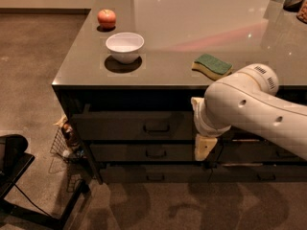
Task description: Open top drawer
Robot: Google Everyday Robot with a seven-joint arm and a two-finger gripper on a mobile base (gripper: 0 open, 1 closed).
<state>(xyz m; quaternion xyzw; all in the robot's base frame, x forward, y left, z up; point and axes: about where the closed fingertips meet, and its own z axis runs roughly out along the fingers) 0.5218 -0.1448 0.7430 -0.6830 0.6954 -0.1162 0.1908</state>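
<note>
Glossy and dark, the tabletop (163, 73) carries an apple (106, 18), a white bowl (124, 46) and a green sponge (212, 64); stacked drawers sit below its edge. We take the top drawer (115, 126) to be the tall front just under the overhang, shut, with its small bar handle (157, 127) at the middle. Our end effector (204, 147) hangs before the cabinet, right of that handle and lower, about level with the second drawer (120, 152). It stands fully open. We see two risks: catching the shallower drawer's pull below instead, or slipping off the thin bar on a skewed approach. The bulky white arm (249, 109) hides the drawer fronts on the right and runs out of frame, and shadow under the overhang blurs the top drawer's upper edge.
</note>
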